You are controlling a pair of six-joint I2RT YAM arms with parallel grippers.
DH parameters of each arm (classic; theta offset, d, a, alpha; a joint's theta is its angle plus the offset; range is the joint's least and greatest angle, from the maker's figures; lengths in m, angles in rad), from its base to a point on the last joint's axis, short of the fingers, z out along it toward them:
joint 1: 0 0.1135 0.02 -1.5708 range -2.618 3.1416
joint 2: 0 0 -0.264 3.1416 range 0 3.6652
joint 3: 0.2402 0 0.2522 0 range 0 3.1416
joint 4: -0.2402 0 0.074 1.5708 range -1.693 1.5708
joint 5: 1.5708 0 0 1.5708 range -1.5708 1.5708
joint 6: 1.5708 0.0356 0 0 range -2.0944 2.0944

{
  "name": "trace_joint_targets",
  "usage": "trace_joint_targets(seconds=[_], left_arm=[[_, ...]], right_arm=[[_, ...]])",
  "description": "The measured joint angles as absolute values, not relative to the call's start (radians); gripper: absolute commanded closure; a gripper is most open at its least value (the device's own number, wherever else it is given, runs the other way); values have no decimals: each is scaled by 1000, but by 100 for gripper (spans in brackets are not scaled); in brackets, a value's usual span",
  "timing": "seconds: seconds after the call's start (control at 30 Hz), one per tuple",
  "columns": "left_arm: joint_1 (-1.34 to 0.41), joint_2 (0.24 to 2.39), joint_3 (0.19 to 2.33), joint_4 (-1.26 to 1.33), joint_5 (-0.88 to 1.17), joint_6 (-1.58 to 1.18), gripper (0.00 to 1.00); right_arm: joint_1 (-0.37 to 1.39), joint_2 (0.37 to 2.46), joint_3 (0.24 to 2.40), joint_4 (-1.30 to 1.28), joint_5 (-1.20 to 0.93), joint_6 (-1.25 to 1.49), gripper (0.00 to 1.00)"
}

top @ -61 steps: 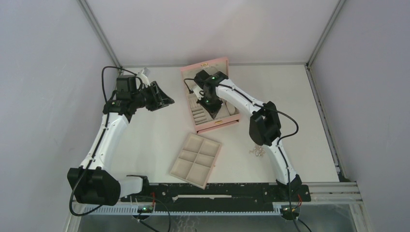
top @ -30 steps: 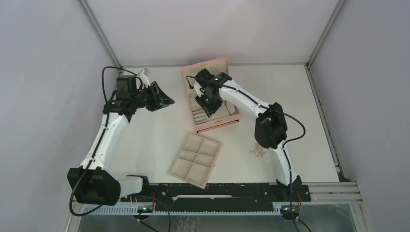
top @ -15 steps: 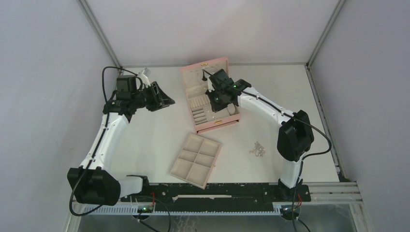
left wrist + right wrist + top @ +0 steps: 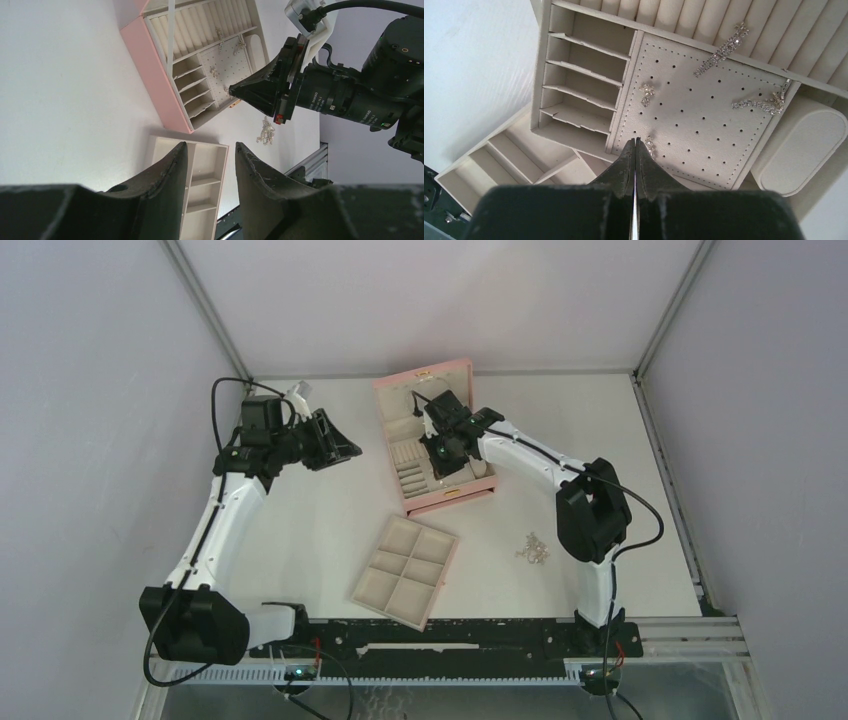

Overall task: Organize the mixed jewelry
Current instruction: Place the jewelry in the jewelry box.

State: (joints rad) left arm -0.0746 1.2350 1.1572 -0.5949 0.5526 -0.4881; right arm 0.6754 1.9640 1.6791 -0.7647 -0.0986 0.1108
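- Lower centre, we see the beige tray (image 4: 405, 572) on the counter (image 4: 300, 530), with a loose jewelry pile (image 4: 533, 549) to its right.
- Behind it, the right fingers (image 4: 634, 150), pressed together, hover over the pink box (image 4: 450, 498), just beside one of the earrings (image 4: 646, 93) on its pad.
- Upper left, the left fingers (image 4: 172, 165) are spread and hold nothing.

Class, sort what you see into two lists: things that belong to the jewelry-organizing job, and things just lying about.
Belongs to the job:
- loose silver jewelry pile
- earrings on the perforated pad

- pink jewelry box

Just lying about:
- beige six-compartment tray
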Motion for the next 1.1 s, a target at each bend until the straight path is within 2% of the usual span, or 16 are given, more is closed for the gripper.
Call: trace_joint_targets(seconds=[1.03, 1.1], left_arm=[[-75, 1235, 1157, -596, 553, -488, 55], [-75, 1235, 1157, -597, 553, -488, 55]], right_arm=[[667, 2005, 1695, -799, -86, 111, 100], [667, 2005, 1698, -805, -85, 111, 87]])
